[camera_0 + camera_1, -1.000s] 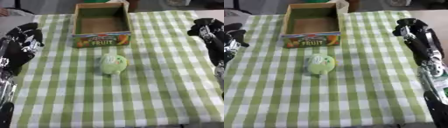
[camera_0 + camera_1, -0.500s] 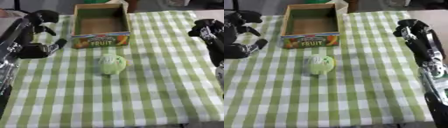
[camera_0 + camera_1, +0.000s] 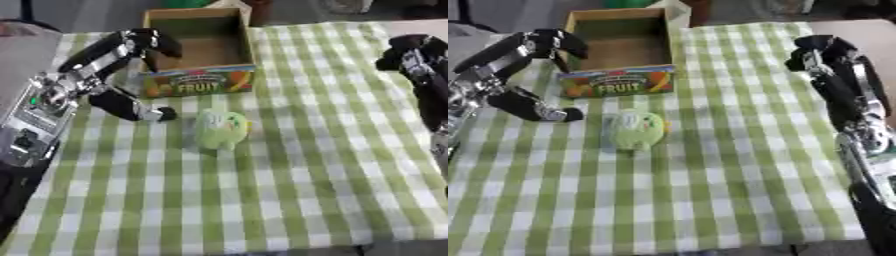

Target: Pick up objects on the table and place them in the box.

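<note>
Since the earlier frames, the left hand (image 3: 105, 75) has been brought in from the left edge and forward over the counter (image 3: 289, 200), to a spot just left of the green object (image 3: 219, 129); the object, the box (image 3: 198, 52) and the right hand (image 3: 824, 52) are seen where they were.

Nearest the camera, a broad stretch of green-and-white checked cloth is left free, down to the counter's front edge, which is cut by the bottom of both views. Open cloth is also seen to the right of the green object, between it and the right arm.

The green object, rounded and pale green, is lying on the cloth at mid-counter, in front of the box and apart from it. The left hand is spread wide: the thumb (image 3: 140, 109) is stretched toward the object, its tip just short of it, while the fingers (image 3: 157, 42) are arched over the box's left front corner. Nothing is held in it.

The box, open-topped with a "FRUIT" label on its front wall, is standing near the far edge.

In the right eye view more of the right arm is shown; in the left eye view more of the left forearm. The right hand is held at the far right with fingers curled, holding nothing.
</note>
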Controlling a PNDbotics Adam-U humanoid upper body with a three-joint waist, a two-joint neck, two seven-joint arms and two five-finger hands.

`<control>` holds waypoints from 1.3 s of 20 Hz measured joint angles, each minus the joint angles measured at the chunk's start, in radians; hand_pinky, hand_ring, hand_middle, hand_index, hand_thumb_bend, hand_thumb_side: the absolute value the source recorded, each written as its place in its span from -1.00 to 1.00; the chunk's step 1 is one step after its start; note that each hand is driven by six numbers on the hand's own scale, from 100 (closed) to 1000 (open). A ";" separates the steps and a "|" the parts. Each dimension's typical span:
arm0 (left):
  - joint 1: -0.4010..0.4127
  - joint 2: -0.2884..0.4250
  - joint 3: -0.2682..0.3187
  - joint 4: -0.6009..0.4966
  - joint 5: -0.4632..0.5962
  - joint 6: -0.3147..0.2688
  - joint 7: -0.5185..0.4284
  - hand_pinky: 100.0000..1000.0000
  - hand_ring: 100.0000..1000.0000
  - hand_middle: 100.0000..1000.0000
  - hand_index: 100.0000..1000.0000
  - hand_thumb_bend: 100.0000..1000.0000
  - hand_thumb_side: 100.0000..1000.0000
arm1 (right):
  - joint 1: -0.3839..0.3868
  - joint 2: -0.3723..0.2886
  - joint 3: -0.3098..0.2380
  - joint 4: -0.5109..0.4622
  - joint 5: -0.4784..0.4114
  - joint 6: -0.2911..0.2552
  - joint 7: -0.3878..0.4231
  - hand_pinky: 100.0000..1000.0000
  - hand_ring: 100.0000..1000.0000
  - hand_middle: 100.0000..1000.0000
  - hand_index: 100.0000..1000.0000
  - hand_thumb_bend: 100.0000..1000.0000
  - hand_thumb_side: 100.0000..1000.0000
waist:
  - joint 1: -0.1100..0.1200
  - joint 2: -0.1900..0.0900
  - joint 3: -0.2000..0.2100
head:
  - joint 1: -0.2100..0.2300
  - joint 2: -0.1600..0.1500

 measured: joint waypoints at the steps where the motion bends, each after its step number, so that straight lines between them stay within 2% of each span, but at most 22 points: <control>1: -0.009 -0.010 -0.009 0.022 -0.014 -0.007 -0.005 0.16 0.57 0.52 0.50 0.24 -1.00 | -0.001 0.000 0.000 0.000 0.000 0.000 0.000 0.25 0.09 -0.03 0.27 -1.00 -0.17 | 0.000 0.000 -0.001 | 0.000 0.000; 10: -0.062 -0.097 -0.066 0.194 -0.111 -0.069 -0.039 0.16 0.56 0.51 0.50 0.34 -1.00 | -0.006 0.001 0.002 -0.004 0.000 0.001 0.005 0.24 0.10 -0.03 0.26 -1.00 -0.18 | -0.005 -0.005 -0.007 | 0.000 -0.004; 19: -0.075 -0.168 -0.081 0.301 -0.199 -0.114 -0.034 0.13 0.52 0.48 0.49 0.31 -1.00 | -0.009 0.009 0.006 -0.006 0.000 0.001 0.008 0.24 0.10 -0.03 0.26 -1.00 -0.16 | -0.006 -0.005 -0.010 | 0.000 -0.010; 23: -0.075 -0.184 -0.082 0.332 -0.225 -0.122 -0.035 0.10 0.47 0.41 0.46 0.23 -1.00 | -0.009 0.010 0.006 -0.006 0.000 0.001 0.008 0.24 0.10 -0.03 0.26 -1.00 -0.16 | -0.006 -0.005 -0.011 | 0.000 -0.010; 25: -0.075 -0.189 -0.082 0.344 -0.231 -0.124 -0.033 0.07 0.43 0.36 0.43 0.08 -0.98 | -0.009 0.010 0.006 -0.006 0.000 0.001 0.008 0.24 0.10 -0.03 0.26 -1.00 -0.16 | -0.006 -0.005 -0.011 | 0.000 -0.010; 26: -0.075 -0.192 -0.082 0.351 -0.233 -0.124 -0.031 0.04 0.38 0.31 0.40 -0.08 -0.95 | -0.009 0.010 0.006 -0.006 0.000 0.001 0.008 0.24 0.10 -0.03 0.26 -1.00 -0.16 | -0.007 -0.005 -0.011 | 0.000 -0.010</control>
